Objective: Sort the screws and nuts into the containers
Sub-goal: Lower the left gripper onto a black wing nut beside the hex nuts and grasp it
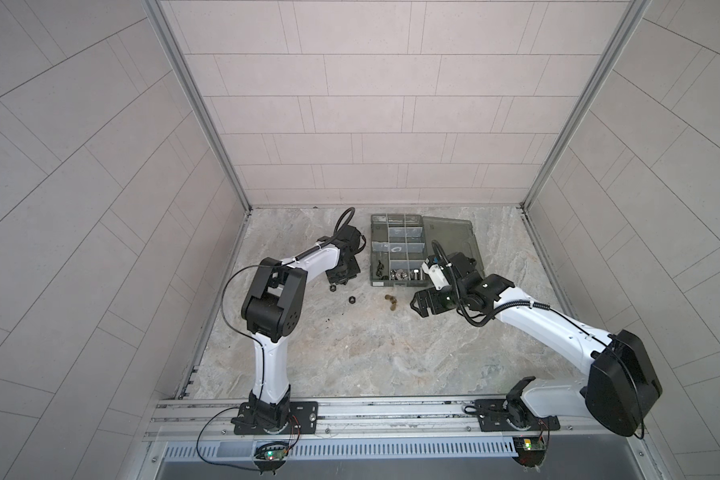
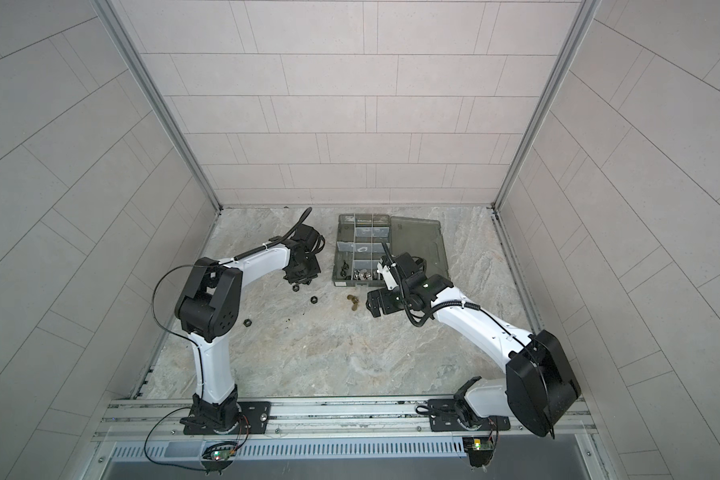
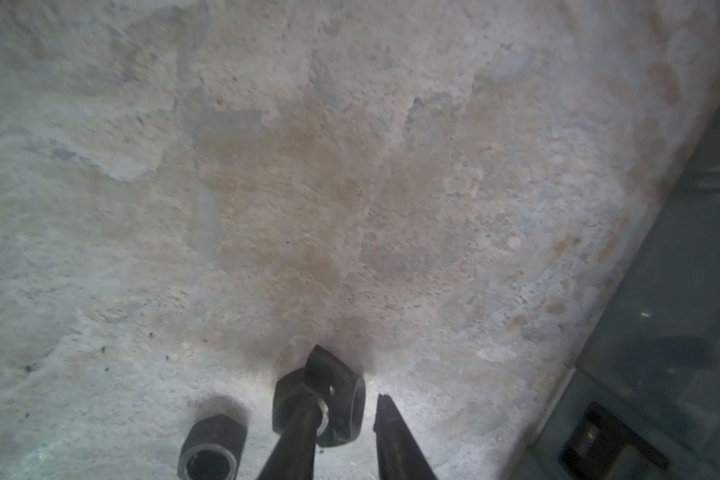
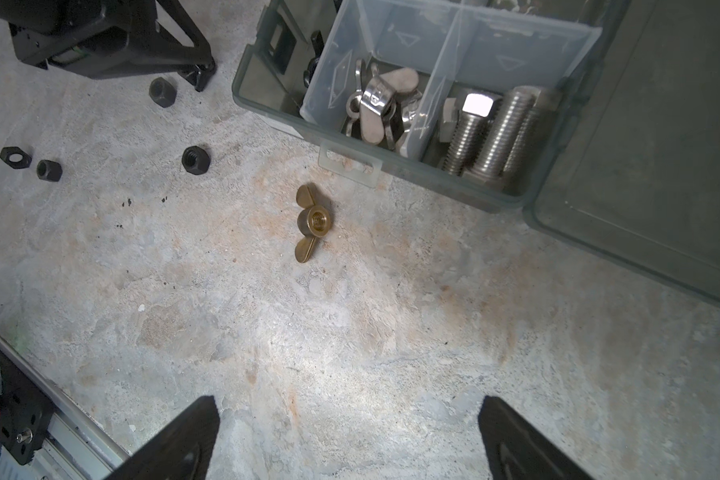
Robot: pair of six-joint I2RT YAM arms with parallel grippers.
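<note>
Nuts, black and six-sided, lie loose left of centre in both top views. They rest flat on the mottled, stone-patterned table, where their matte flats offer faces to pinch. The left pincer is down among them, jaws narrow about one black nut that is tipped up on edge. A sliver of table shows between it and one finger, so I cannot tell whether it is clamped. A second black nut, thick-walled, lies just beside. My reading is that a black nut is being picked for the box.

At mid-frame lies a brass wing nut, dull gold with flat ears and a threaded bore, near the box's front wall. Just above it in the frame stands the organizer box, smoky translucent plastic with pale dividers. Its lid is folded flat to the right so the cells open upward. Its near row holds, left to right, black wing nuts, silver wing nuts in a shiny tangle, and the screws. These are coarse-threaded, hex-headed bolts lying side by side.

Right of centre, the right pincer hovers over bare table, jaws spread wide and empty. It faces the brass nut, probably its next pick.
</note>
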